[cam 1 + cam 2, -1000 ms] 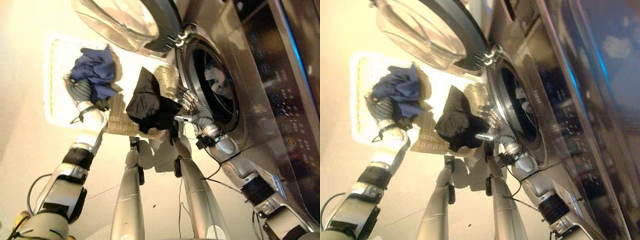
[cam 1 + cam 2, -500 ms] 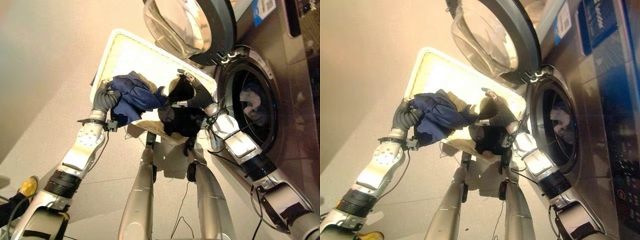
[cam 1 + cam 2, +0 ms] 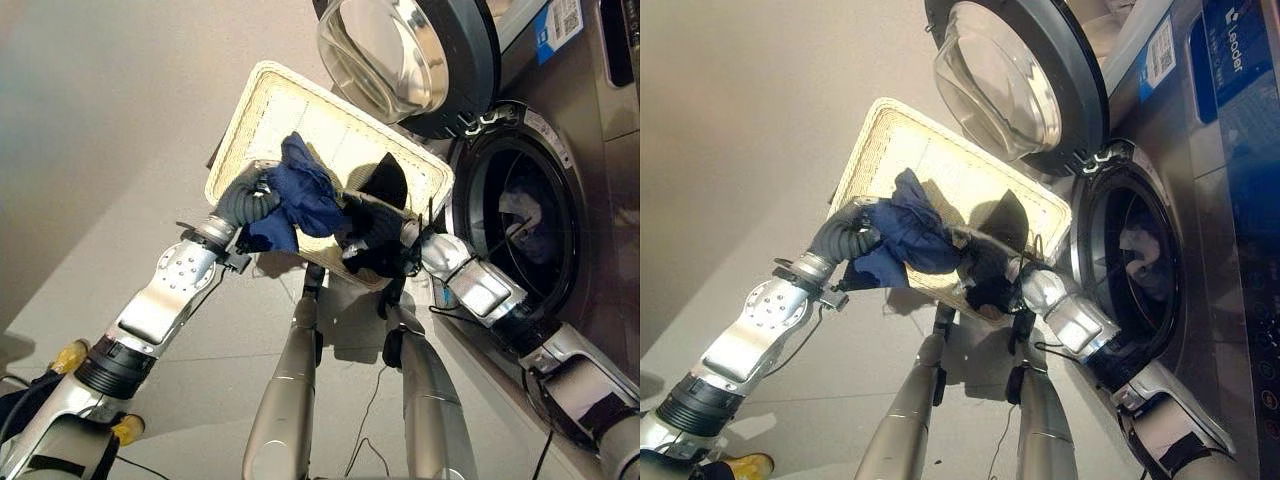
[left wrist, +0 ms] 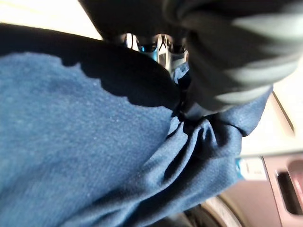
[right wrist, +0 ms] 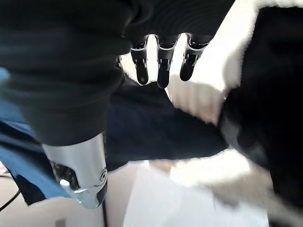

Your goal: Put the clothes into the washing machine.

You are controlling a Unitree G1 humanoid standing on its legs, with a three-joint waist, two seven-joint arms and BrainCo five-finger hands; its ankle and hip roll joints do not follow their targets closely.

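Left eye view shows my left hand (image 3: 252, 200) with fingers curled into the blue garment (image 3: 300, 195), lifted above the wicker basket (image 3: 262, 110) to bring it across to my right hand and the black garment. My right hand (image 5: 161, 59) reaches over the black garment (image 3: 375, 225) with fingers extended, gripping nothing that I can see. Cloth hides my left fingertips, and I cannot identify the pale item already inside the drum.
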